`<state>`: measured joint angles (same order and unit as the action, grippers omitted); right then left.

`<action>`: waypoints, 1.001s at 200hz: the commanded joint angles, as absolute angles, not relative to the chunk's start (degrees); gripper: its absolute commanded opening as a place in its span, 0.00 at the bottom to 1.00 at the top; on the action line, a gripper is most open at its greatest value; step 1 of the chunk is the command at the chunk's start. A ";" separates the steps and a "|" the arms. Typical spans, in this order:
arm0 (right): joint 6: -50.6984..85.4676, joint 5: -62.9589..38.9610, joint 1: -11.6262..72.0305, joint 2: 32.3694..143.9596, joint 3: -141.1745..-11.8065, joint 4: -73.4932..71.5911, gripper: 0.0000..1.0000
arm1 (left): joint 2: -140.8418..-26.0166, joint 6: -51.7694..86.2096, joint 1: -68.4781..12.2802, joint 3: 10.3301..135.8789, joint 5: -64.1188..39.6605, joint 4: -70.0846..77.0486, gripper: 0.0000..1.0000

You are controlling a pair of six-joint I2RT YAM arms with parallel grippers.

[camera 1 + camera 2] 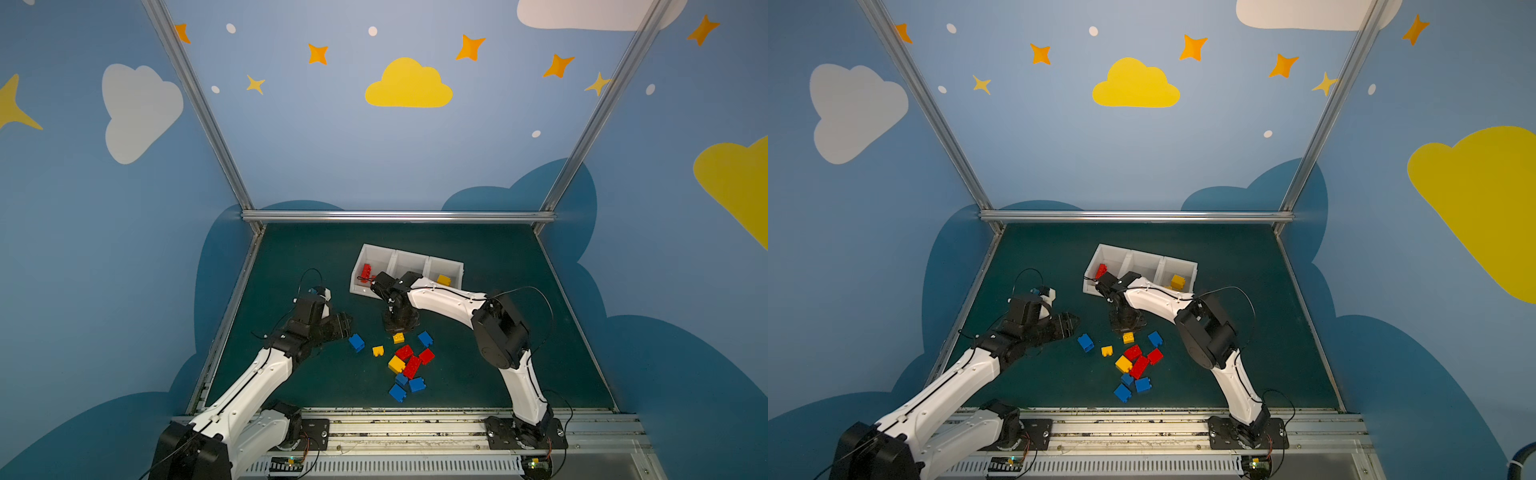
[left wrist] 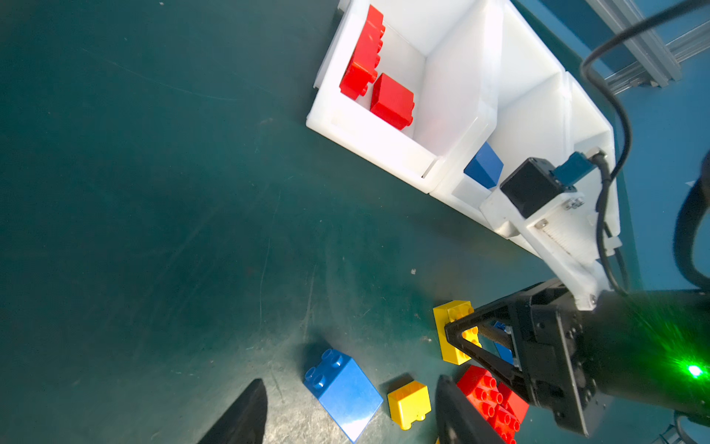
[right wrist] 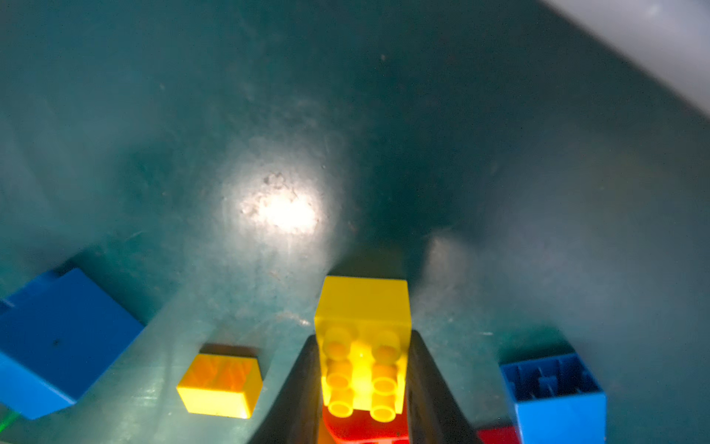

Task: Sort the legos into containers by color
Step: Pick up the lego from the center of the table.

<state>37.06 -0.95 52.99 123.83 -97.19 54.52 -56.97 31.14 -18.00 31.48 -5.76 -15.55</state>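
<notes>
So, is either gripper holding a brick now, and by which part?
The right gripper pinches the yellow brick, fingers on its two long sides. The left gripper is open and holds nothing.

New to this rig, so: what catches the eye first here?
A bright heap of red, yellow and blue bricks lies on the green table. Behind it stands a white three-compartment tray, red bricks at one end, a yellow one at the other. The right arm grips a yellow brick in its jaws at the heap's far edge.

Divided tray [image 1: 409, 252] behind brick pile [image 1: 409, 365], left gripper [image 1: 345, 322] left of pile, right gripper [image 3: 363, 342] astride rearmost brick [image 1: 399, 338]
</notes>
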 commanded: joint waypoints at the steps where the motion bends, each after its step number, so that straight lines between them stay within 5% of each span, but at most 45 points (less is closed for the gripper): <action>1: 36.65 0.18 53.35 124.73 -98.26 56.95 0.23 | -56.00 31.11 -17.84 30.64 -6.06 -14.75 0.69; 71: 35.88 0.88 53.70 127.15 -101.28 59.32 0.37 | -55.83 31.11 -17.82 30.34 -6.32 -14.37 0.69; 132: 35.29 0.88 53.88 127.66 -102.49 60.37 0.23 | -55.70 31.10 -17.84 30.20 -6.50 -14.14 0.69; 200: 31.49 3.66 51.78 117.30 -104.53 63.43 0.20 | -54.94 31.19 -17.84 30.39 -6.75 -14.50 0.69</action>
<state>33.91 0.99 52.97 124.88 -101.45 59.77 -55.68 31.33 -18.00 30.92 -6.02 -14.90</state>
